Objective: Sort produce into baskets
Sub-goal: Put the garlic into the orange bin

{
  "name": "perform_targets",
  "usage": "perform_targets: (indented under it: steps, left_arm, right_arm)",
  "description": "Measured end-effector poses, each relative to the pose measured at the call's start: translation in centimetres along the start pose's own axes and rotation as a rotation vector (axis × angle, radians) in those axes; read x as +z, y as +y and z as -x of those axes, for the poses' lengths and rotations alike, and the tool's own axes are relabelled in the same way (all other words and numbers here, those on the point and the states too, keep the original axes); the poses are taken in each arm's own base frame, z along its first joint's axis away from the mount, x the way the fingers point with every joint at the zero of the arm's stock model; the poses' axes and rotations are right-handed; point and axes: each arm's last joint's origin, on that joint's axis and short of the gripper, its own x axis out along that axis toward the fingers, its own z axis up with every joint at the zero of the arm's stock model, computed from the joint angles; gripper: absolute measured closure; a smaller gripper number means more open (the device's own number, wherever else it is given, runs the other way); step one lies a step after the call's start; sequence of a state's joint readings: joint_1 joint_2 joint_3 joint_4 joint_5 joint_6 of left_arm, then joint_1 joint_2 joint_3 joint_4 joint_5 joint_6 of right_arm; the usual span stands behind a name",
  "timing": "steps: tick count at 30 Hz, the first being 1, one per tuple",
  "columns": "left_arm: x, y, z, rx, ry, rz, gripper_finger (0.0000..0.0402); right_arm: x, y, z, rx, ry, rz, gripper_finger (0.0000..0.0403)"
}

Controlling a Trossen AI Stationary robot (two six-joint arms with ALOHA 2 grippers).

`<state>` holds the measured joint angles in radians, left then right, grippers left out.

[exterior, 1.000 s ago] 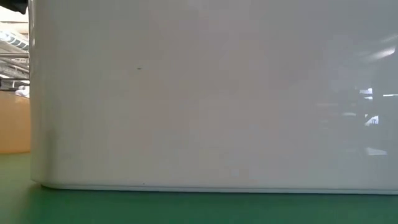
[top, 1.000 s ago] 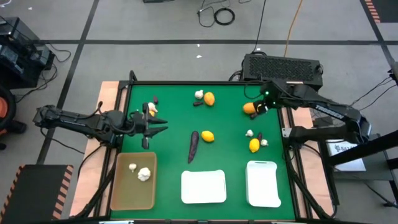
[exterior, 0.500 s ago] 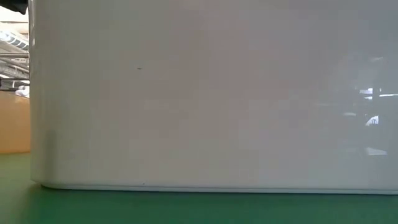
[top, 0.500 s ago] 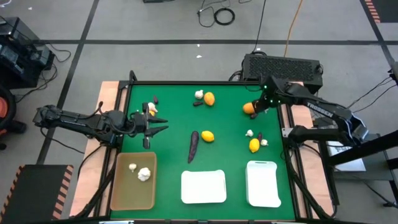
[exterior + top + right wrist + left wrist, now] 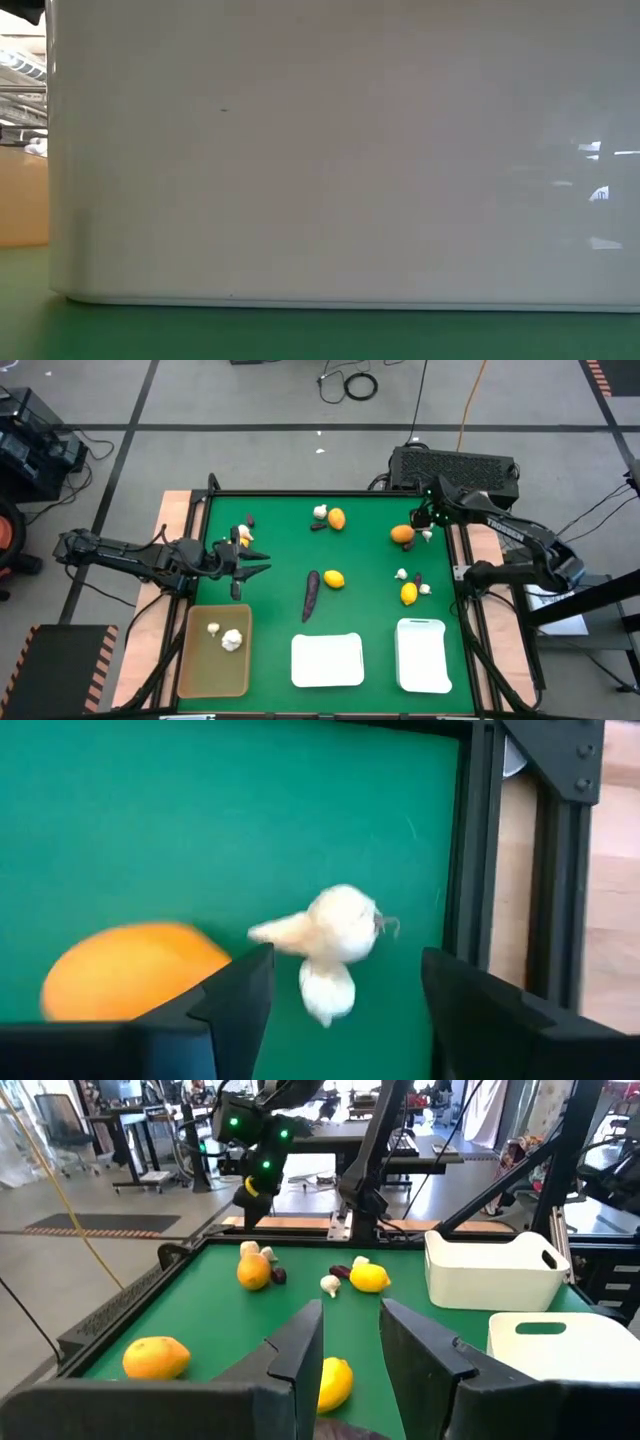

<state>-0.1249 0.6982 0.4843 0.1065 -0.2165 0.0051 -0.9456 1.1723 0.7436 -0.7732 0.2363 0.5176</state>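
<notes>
I am looking down at the green table (image 5: 280, 610) with my right gripper (image 5: 428, 526) sitting near the far right corner, its fingers (image 5: 232, 995) spread wide and holding nothing; a whitish bulb (image 5: 328, 940) is lying on the mat between them, and an orange fruit (image 5: 402, 533) is resting just to its left. My left gripper (image 5: 250, 560) is hovering over the left side of the table, fingers (image 5: 297, 1345) set narrowly apart with nothing between them, and a yellow fruit (image 5: 334, 1383) is showing just beyond their tips. The tan basket (image 5: 190, 660) is sitting at the near left with two whitish bulbs (image 5: 231, 640) inside. The middle white basket (image 5: 327, 660) and the right white basket (image 5: 423, 655) are standing along the near edge, each showing only its white floor. A long purple piece (image 5: 311, 593) is lying mid-table beside that yellow fruit, and another orange fruit (image 5: 337, 518) with a bulb just to its left is lying farther back. A further yellow fruit (image 5: 408, 594) with small bulbs and a dark piece is lying toward the right. In the low view, a white basket wall (image 5: 330, 150) is filling nearly everything.
</notes>
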Motion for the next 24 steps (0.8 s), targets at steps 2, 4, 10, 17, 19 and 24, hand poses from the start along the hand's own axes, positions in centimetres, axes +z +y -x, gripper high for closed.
perform_targets:
  steps: [2, 4, 10, 17, 19, 24]
  left_arm:
    - [0.0, 0.0, 0.0, 0.0, 0.005, -0.001, 0.0292]
    - [-0.2, 0.0, 0.0, 0.0, 0.019, -0.004, 0.0292]
    - [-0.2, 0.0, 0.0, 0.0, 0.02, -0.005, 0.0292]
    - [-0.2, 0.0, 0.0, 0.001, 0.018, -0.006, 0.0292]
    - [-0.2, 0.0, 0.0, 0.001, 0.019, -0.011, 0.0292]
    - [-0.3, 0.0, 0.0, 0.001, 0.026, -0.014, 0.0292]
  right_arm:
    - [0.2, -0.1, -0.7, -0.01, 0.004, -0.037, 0.0159]
    - [0.4, -0.1, -1.0, -0.021, 0.001, -0.064, 0.0161]
    - [0.5, 0.2, -1.6, -0.067, -0.011, -0.126, 0.017]
    - [0.7, 0.8, -3.7, -0.092, 0.037, -0.22, 0.0178]
    - [0.7, 1.0, -4.4, -0.105, 0.051, -0.217, 0.0179]
    - [0.5, 1.3, -5.7, -0.141, 0.082, -0.229, 0.0179]
